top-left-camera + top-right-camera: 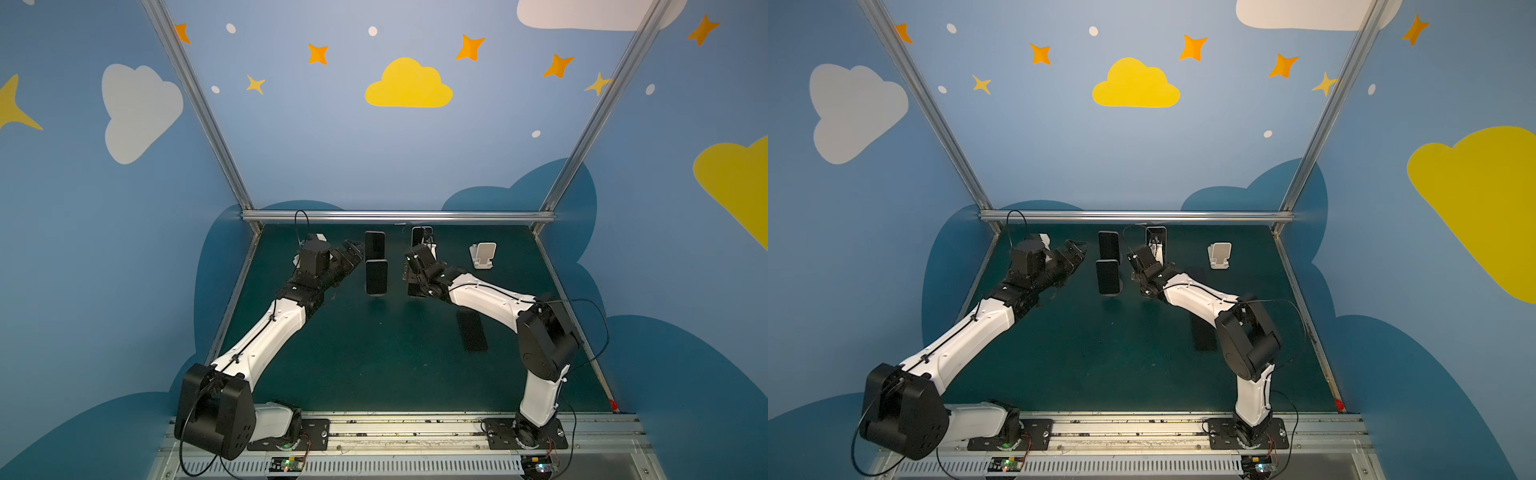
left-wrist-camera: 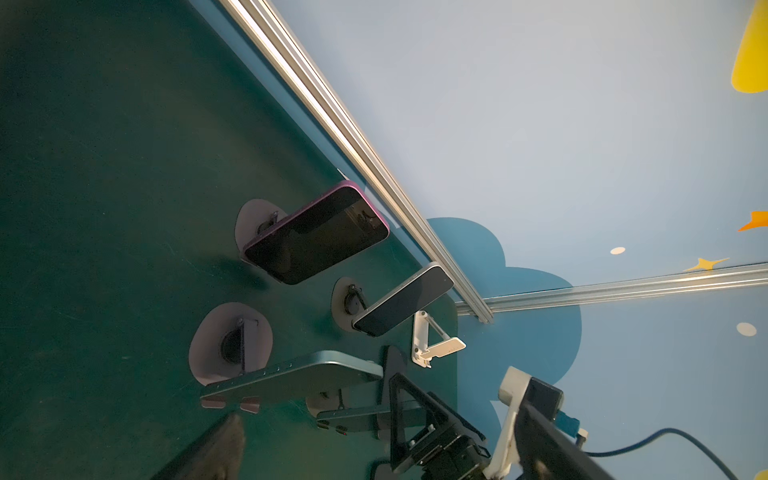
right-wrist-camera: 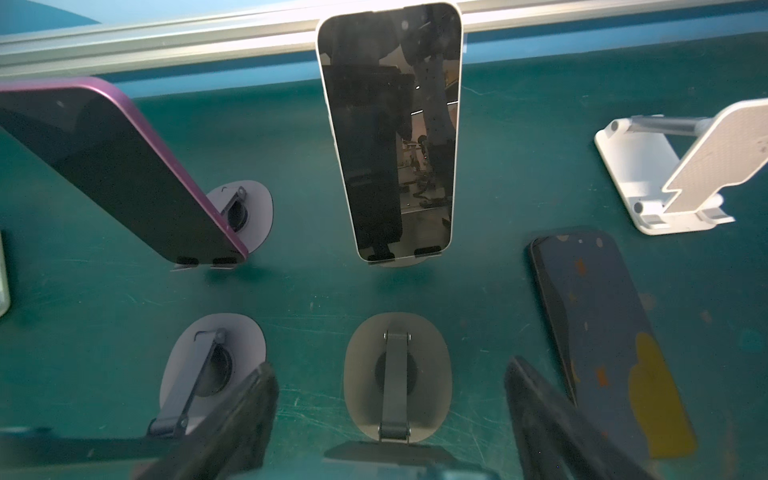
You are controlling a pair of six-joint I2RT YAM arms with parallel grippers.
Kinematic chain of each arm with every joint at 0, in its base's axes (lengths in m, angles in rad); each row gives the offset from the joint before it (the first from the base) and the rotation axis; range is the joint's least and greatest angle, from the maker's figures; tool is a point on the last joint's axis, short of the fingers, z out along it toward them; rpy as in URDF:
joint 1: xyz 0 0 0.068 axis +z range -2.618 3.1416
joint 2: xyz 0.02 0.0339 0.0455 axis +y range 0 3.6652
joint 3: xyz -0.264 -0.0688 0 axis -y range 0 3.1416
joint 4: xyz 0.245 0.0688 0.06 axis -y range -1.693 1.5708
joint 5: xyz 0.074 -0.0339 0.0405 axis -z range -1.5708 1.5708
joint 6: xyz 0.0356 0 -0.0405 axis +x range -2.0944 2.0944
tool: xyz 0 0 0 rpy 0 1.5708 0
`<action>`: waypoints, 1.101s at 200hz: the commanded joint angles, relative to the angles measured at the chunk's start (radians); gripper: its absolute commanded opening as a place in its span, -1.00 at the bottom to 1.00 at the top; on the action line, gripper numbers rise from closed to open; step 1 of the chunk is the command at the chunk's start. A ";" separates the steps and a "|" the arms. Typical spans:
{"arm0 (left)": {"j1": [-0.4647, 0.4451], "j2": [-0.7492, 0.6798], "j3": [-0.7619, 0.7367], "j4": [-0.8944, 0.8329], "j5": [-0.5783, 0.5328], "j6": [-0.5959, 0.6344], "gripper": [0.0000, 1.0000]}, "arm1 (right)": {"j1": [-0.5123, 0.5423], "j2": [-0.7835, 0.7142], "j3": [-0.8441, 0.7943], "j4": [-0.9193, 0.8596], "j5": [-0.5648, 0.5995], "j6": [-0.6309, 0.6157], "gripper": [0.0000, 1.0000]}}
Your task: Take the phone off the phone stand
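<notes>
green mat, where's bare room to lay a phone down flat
Widest bare patch: front centre of the green mat, between the left arm, the flat-lying phone and the base rail. Back centre is crowded: phones on stands packed close, right arm reaching in.

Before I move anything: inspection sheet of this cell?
Surface: green mat, lightly scratched.
Job's things: upright on round-based stands: purple phone and white phone at back, front left phone, front right phone.
Clutter: empty white stand; flat phone lying on the mat.
Hands: left hand open near purple phone, apart; right hand open, straddling front right phone.
Cables: left cable loops above left arm; right cable arcs off right arm.
Surroundings: blue painted walls, aluminium frame.
</notes>
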 commanded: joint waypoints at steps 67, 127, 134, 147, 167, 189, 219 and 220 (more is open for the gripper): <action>0.002 0.011 -0.012 0.034 0.035 0.001 0.99 | -0.003 0.008 -0.031 0.067 -0.028 -0.012 0.57; 0.004 0.019 -0.010 0.040 0.046 -0.001 0.99 | 0.006 -0.039 -0.061 0.120 -0.047 -0.060 0.49; 0.001 0.020 -0.010 0.042 0.049 -0.002 0.99 | 0.006 -0.048 -0.064 0.127 -0.058 -0.068 0.49; 0.000 0.022 -0.009 0.044 0.053 -0.002 0.99 | 0.008 -0.061 -0.070 0.142 -0.079 -0.086 0.48; -0.001 0.022 -0.008 0.045 0.059 -0.002 0.99 | 0.009 -0.080 -0.072 0.149 -0.081 -0.101 0.47; -0.002 0.022 -0.007 0.048 0.064 -0.002 0.99 | 0.011 -0.099 -0.077 0.154 -0.087 -0.111 0.45; -0.002 0.025 -0.005 0.053 0.074 -0.004 0.99 | 0.013 -0.122 -0.081 0.152 -0.084 -0.125 0.43; -0.002 0.024 -0.005 0.053 0.074 -0.004 0.99 | 0.012 -0.124 -0.082 0.151 -0.085 -0.126 0.43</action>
